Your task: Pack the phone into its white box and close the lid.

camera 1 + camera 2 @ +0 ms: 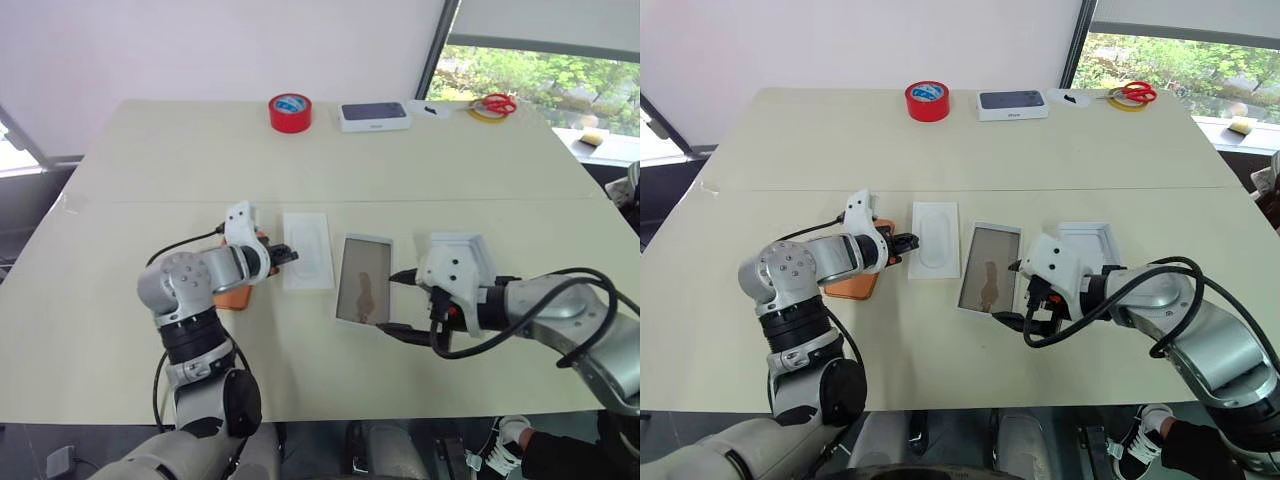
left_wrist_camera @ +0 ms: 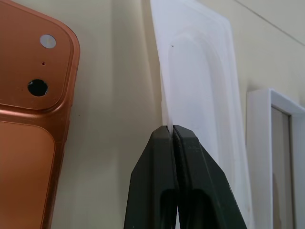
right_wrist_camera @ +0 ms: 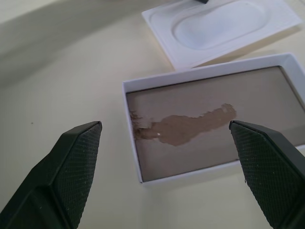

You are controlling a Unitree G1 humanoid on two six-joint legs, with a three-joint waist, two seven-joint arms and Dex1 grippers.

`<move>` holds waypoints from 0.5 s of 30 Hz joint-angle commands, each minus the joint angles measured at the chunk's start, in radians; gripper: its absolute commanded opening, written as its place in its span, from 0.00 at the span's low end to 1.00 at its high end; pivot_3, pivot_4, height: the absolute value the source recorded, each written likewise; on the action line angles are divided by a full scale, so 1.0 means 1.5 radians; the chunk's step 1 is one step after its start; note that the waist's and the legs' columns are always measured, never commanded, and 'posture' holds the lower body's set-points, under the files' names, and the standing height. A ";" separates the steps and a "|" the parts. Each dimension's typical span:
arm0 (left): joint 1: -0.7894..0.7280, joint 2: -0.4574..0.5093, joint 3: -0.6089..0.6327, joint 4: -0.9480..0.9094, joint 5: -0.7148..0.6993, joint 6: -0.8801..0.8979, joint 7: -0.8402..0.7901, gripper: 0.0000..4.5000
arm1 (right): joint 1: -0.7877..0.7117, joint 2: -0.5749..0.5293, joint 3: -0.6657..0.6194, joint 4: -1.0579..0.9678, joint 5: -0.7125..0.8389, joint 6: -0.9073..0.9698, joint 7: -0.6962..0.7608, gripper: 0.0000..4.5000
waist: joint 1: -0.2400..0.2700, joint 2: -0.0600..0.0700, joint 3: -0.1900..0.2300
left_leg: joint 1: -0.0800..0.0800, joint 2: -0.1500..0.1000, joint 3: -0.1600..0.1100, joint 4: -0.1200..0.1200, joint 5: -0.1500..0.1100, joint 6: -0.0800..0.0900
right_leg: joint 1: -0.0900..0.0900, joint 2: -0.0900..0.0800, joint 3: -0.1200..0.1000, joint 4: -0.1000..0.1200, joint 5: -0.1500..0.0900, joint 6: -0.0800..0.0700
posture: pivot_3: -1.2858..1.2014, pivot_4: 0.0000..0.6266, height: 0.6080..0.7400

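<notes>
Phone (image 2: 28,119) flat on table (image 1: 140,180) beside L jaws, clamped on white insert (image 2: 200,86) edge; R jaws wide apart near white box (image 3: 209,119).

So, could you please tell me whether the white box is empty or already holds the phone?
Empty: the white box shows only its bare brownish floor, and the orange phone lies camera-side up on the table.

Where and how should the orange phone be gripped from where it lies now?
Probably across its long edges, coming from above: the phone lies flat, camera block up, beside the insert which the left gripper pinches, so only its thin sides offer purchase.
</notes>
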 commanded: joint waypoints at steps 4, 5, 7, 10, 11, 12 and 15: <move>-0.036 0.022 0.069 -0.029 -0.025 0.024 -0.038 0.01 | -0.048 0.035 0.089 -0.005 -0.022 0.010 -0.008 1.00 | -0.002 0.000 0.000 | 0.000 0.000 0.000 0.000 0.000 0.000 | 0.000 0.000 0.000 0.000 0.000 0.000 | 0.52 0.24 0.93; -0.042 0.026 0.080 -0.031 -0.032 0.026 -0.045 0.01 | -0.059 0.044 0.110 0.009 -0.033 0.015 -0.012 1.00 | -0.003 0.000 0.000 | 0.000 0.000 0.000 0.000 0.000 0.000 | 0.000 0.000 0.000 0.000 0.000 0.000 | 0.52 0.24 0.93; -0.047 0.036 0.090 -0.036 -0.042 0.027 -0.053 0.01 | -0.079 0.060 0.152 0.032 -0.060 0.021 -0.021 1.00 | -0.002 0.000 0.000 | 0.000 0.000 0.000 0.000 0.000 0.000 | 0.000 0.000 0.000 0.000 0.000 0.000 | 0.52 0.24 0.93; -0.048 0.045 0.093 -0.044 -0.061 0.027 -0.064 0.00 | -0.100 0.072 0.199 0.047 -0.088 0.031 -0.024 0.82 | 0.001 0.000 0.000 | 0.000 0.000 0.000 0.000 0.000 0.000 | 0.000 0.000 0.000 0.000 0.000 0.000 | 0.52 0.24 0.93; -0.048 0.045 0.096 -0.049 -0.069 0.027 -0.066 0.00 | -0.105 0.075 0.213 0.049 -0.097 0.031 -0.023 0.69 | 0.001 0.000 0.000 | -0.001 0.000 0.000 0.000 0.000 0.000 | 0.000 0.000 0.000 0.000 0.000 0.000 | 0.52 0.24 0.93; -0.048 0.043 0.099 -0.055 -0.076 0.027 -0.066 0.00 | -0.107 0.077 0.223 0.049 -0.105 0.027 -0.020 0.57 | 0.001 0.000 0.000 | -0.001 0.000 0.000 0.000 0.000 0.000 | 0.000 0.000 0.000 0.000 0.000 0.000 | 0.52 0.24 0.93; -0.041 0.039 0.102 -0.066 -0.092 0.027 -0.060 0.00 | -0.108 0.081 0.233 0.052 -0.117 0.023 -0.016 0.21 | 0.000 0.000 0.000 | -0.001 0.000 0.000 0.000 0.000 0.000 | 0.000 0.000 0.000 0.000 0.000 0.000 | 0.52 0.24 0.93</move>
